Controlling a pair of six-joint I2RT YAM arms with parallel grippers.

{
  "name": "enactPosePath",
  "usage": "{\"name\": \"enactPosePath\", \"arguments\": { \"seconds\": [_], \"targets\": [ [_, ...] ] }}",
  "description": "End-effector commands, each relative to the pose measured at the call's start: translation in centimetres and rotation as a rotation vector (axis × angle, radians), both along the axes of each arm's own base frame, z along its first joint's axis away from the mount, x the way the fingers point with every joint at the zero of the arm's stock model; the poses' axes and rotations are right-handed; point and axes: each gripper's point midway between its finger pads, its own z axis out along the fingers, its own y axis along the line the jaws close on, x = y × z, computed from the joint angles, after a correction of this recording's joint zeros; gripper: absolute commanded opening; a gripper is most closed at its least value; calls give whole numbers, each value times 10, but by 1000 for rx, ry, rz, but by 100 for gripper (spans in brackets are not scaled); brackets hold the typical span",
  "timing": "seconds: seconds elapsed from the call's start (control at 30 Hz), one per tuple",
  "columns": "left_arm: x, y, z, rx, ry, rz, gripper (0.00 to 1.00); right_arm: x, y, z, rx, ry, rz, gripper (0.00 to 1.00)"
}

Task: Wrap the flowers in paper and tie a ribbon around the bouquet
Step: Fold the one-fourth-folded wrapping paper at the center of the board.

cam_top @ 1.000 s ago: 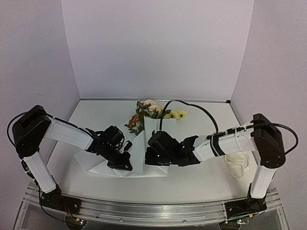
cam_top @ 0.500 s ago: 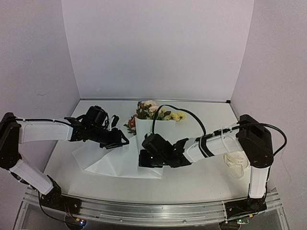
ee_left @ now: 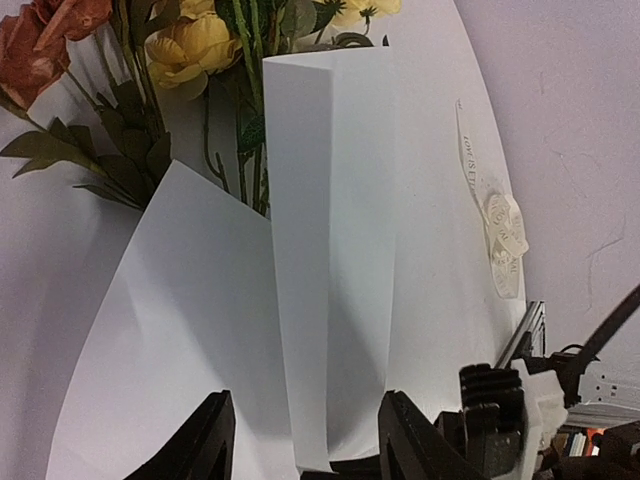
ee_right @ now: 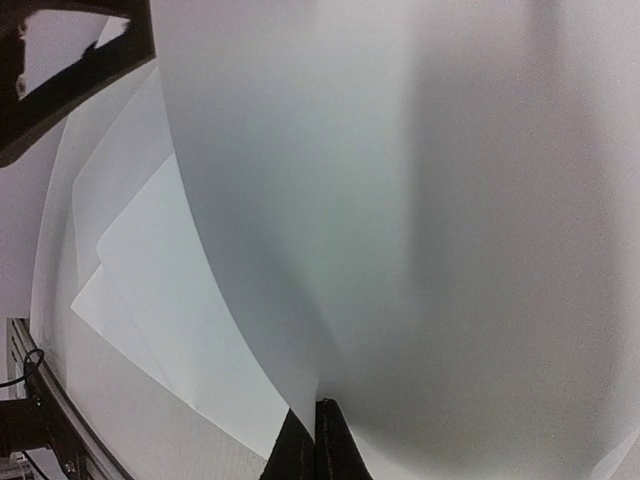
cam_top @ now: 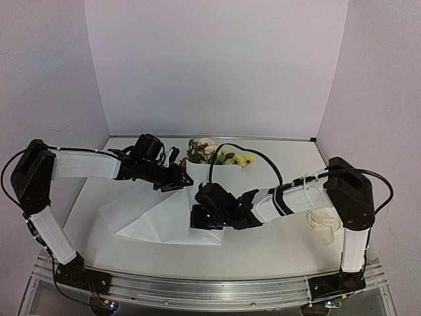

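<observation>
Wrapping is only partly done: the paper (cam_top: 158,220) lies mid-table with one flap raised over the stems of the flowers (cam_top: 207,150) and pinched in the clenched right gripper (ee_right: 313,440), the left gripper (ee_left: 305,410) hangs released and empty beside it, and the ribbon (cam_top: 325,227) lies unused near the table's right edge.

top external: fixed, high at near edge, looks down over whole table (cam_top: 276,250) | left wrist: close, faces along paper (ee_left: 330,250) toward flowers (ee_left: 190,45) | right wrist: nearly against paper | shared: paper in all three
</observation>
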Motion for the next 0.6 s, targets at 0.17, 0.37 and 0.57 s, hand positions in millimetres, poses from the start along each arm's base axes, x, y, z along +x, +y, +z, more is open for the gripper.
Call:
{"name": "enactPosePath", "arguments": {
  "seconds": [0.17,0.37,0.57],
  "targets": [
    [24,-16,1,0,-55,-32,11,5,6,35,59,-30,8,20],
    [32,-10,-4,1,-51,-23,0,6,-30,46,86,3,-15,55],
    [41,-4,-6,4,-47,-4,0,-4,-54,41,149,44,-17,64]
  ]
}}
